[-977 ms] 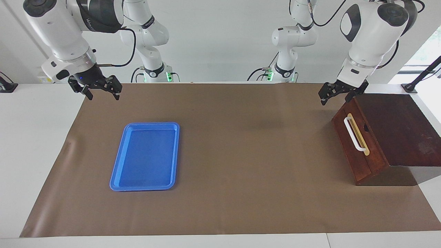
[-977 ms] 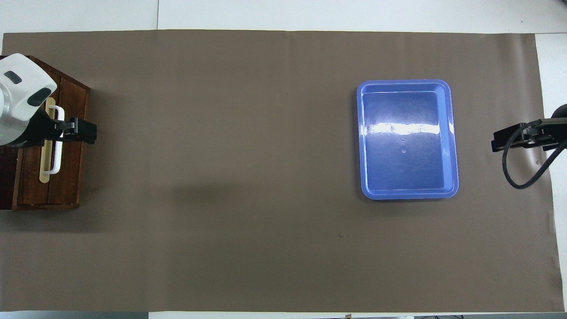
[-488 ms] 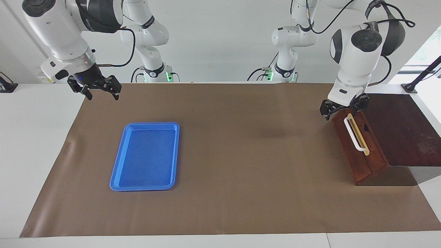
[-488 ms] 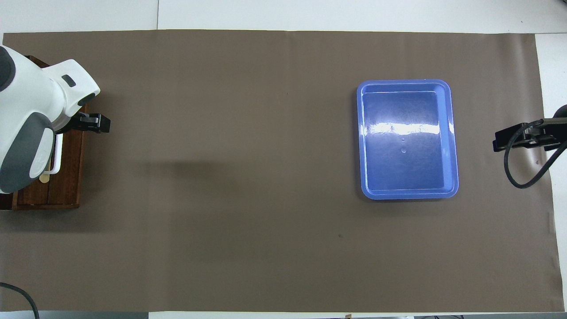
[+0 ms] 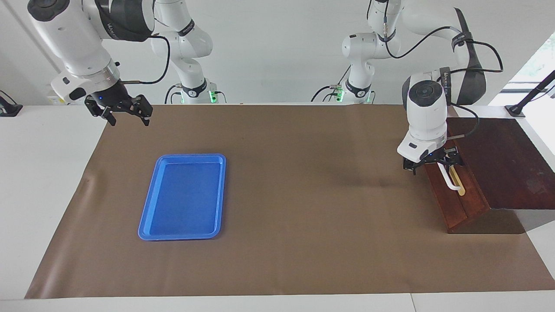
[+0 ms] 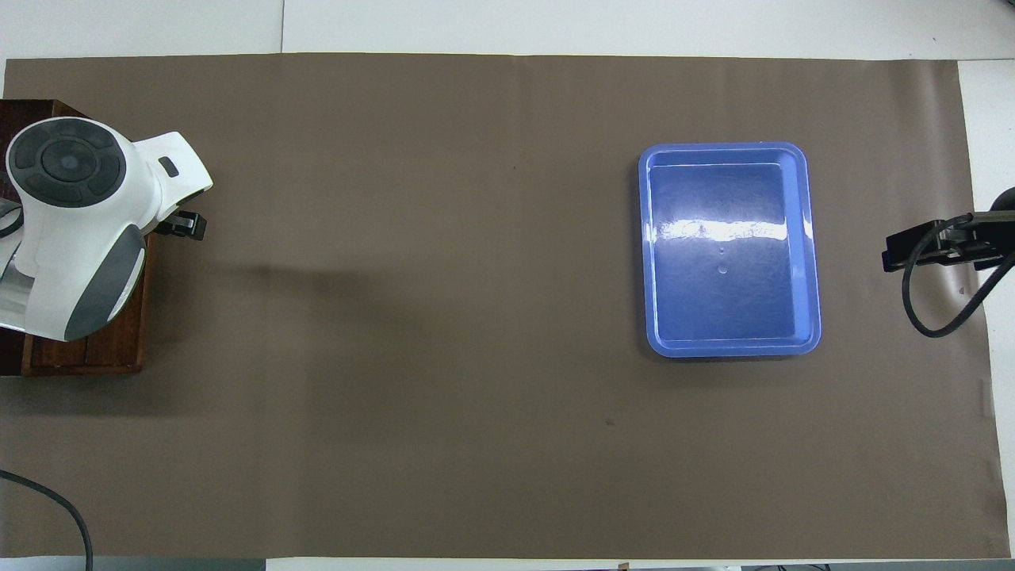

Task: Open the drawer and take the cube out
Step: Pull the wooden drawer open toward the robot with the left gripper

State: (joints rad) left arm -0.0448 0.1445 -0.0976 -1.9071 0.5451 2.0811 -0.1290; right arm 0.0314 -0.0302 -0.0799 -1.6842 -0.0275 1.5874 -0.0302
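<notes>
White table (image 5: 43, 173) covered by brown mat (image 5: 295, 195); plain white wall (image 5: 277, 52); window (image 5: 535, 65) seen at edge.

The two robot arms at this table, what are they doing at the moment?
The left claw is at the white handle of the drawer, which is not yet pulled out. The right claw waits raised over the table's edge, toward the right arm's end. The blue tray lies empty on the brown mat. No cube shows.

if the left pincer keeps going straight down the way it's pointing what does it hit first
Most likely the white bar handle on the front of the drawer: the left pincer points down right at the handle's upper end. Whether it already touches is unclear.
</notes>
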